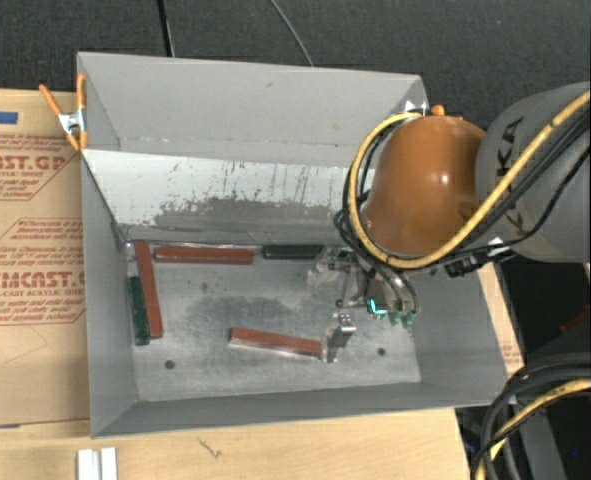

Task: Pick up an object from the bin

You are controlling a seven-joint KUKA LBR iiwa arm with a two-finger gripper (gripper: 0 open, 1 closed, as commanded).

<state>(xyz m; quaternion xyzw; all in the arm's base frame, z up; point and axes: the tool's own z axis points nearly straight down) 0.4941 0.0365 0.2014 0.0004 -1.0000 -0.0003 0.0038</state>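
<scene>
Jaws, gap impossible to tell, are hanging at the 3 o'clock end of a reddish-brown stick (275, 344) at the bin's (225, 98) 6 o'clock.

Five slim bars are lying in the grey bin (107, 298). Three are showing reddish-brown: the far reddish-brown bar (203, 255) along the bin's back wall, the left reddish-brown bar (151, 293) along the bin's left wall, and the near reddish-brown bar (273, 344) toward the bin's front wall. Two are showing dark green: the left green bar (135, 313) against the bin's left wall and the far green bar (293, 252) at the bin's back wall.
</scene>
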